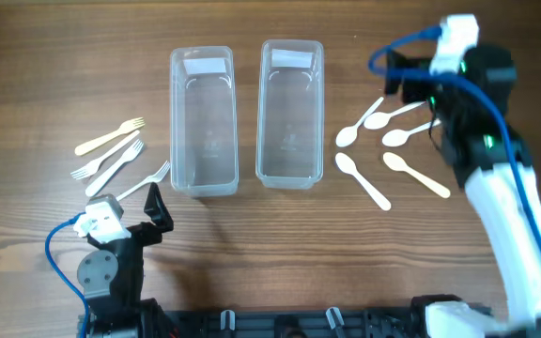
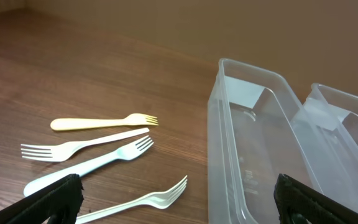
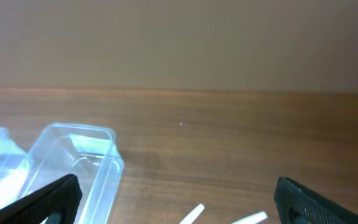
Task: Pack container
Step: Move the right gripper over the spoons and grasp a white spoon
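As forks (image 1: 111,137) left of the containers (image 1: 203,131) and spoons (image 1: 347,163) right of them look light, thin, slippery plastic, they're prob best pinched mid-handle; left gripper (image 2: 179,208) & right gripper (image 3: 179,205) both gape wide, empty

no readable text, labels, brands or numbers visible in any view.

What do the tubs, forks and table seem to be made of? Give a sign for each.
Tubs: probably clear glossy plastic; the table shows through. Forks: likely matte plastic; thin, cream or white. Table: wood or wood-look laminate; brown grain lines.
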